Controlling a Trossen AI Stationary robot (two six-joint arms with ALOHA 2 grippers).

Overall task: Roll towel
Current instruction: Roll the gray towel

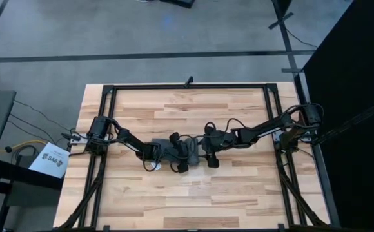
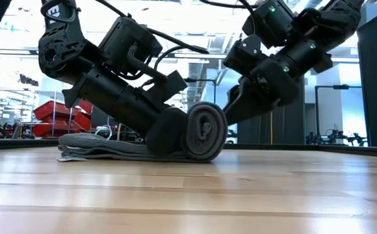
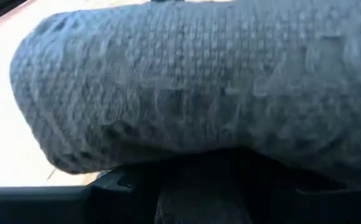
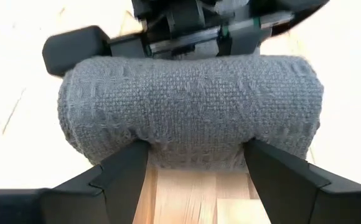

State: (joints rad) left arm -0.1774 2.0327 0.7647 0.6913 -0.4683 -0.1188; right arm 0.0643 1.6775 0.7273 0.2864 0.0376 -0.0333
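The dark grey towel lies mid-table, mostly wound into a thick roll (image 2: 205, 130) (image 4: 190, 106). Its unrolled tail (image 2: 97, 148) lies flat on the wood toward the table's left. My left gripper (image 1: 179, 159) (image 2: 166, 133) is low over that tail, on the roll's left side. In the right wrist view its fingers show spread wide behind the roll. My right gripper (image 1: 209, 156) (image 4: 199, 158) stands open on the roll's right side. The left wrist view is filled by the roll (image 3: 199, 81). My left gripper leans one dark finger (image 2: 164, 134) against the roll's left-facing side, slanting down from the table's left above the flat tail. The roll itself hides where exactly the finger meets it. My right gripper sets its two spread fingertips (image 4: 127, 165) against the middle to upper part of the roll's right-facing side (image 4: 193, 152). The fingertips sit apart along the roll's length and slant down from the table's right. The roll rests on the table.
A black metal frame (image 1: 187, 86) runs around the tabletop, with rails along both sides (image 1: 280, 187). Bare wood (image 1: 193, 200) shows near and far of the towel. A white sheet (image 1: 50, 159) lies off the table's left edge.
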